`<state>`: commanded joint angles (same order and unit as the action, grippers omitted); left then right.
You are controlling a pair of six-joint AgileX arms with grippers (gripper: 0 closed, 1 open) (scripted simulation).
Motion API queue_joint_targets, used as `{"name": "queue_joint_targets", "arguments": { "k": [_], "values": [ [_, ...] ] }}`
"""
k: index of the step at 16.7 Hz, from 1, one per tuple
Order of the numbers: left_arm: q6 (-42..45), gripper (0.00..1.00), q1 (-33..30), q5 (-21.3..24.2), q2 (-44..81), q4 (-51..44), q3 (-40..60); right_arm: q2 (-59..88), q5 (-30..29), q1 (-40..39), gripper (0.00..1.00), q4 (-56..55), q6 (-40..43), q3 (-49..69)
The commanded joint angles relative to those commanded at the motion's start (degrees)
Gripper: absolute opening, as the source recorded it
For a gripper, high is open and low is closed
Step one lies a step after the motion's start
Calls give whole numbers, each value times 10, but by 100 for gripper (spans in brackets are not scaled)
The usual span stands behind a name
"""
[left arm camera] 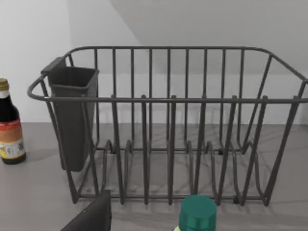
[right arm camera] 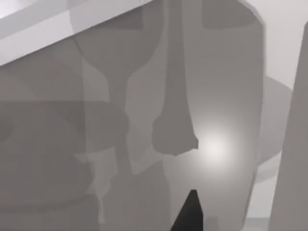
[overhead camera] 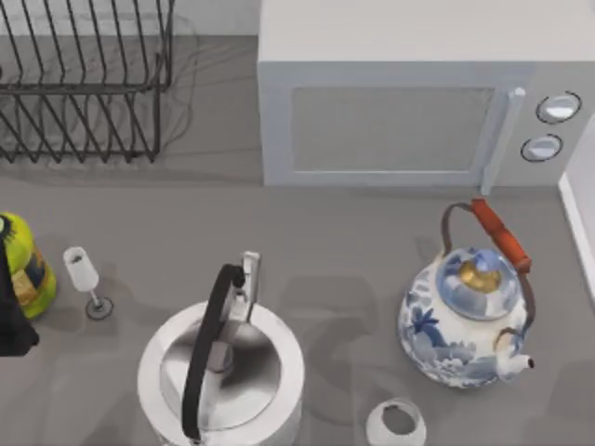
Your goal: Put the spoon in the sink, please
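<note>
Left tool [overhead camera: 13,323] nr yellow bottle [overhead camera: 24,268]

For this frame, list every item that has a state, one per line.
Microwave: door shut.
Dish rack: upright, slots empty; cutlery holder hangs on its end.
Steel kettle: upright, lid on, handle up.
Blue-and-white teapot: upright, lid on.
Wine glass: upright.
Sauce bottle: upright, capped.
Green-capped bottle: upright, capped.
White cup: upright.
</note>
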<state>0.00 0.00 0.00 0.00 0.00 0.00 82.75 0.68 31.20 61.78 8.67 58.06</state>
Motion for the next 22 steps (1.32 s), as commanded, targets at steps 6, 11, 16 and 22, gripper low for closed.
{"name": "queue_joint_targets", "arguments": {
  "k": [6,11,16,22],
  "values": [
    [0,100,0,0,0,0,0,167,-5,-38,0,82,-47,200],
    [0,100,0,0,0,0,0,379,-11,-94,0,189,-107,509],
    [0,100,0,0,0,0,0,579,-16,-158,0,285,-169,825],
    [0,100,0,0,0,0,0,725,-25,-217,0,346,-224,1048]
  ]
}}
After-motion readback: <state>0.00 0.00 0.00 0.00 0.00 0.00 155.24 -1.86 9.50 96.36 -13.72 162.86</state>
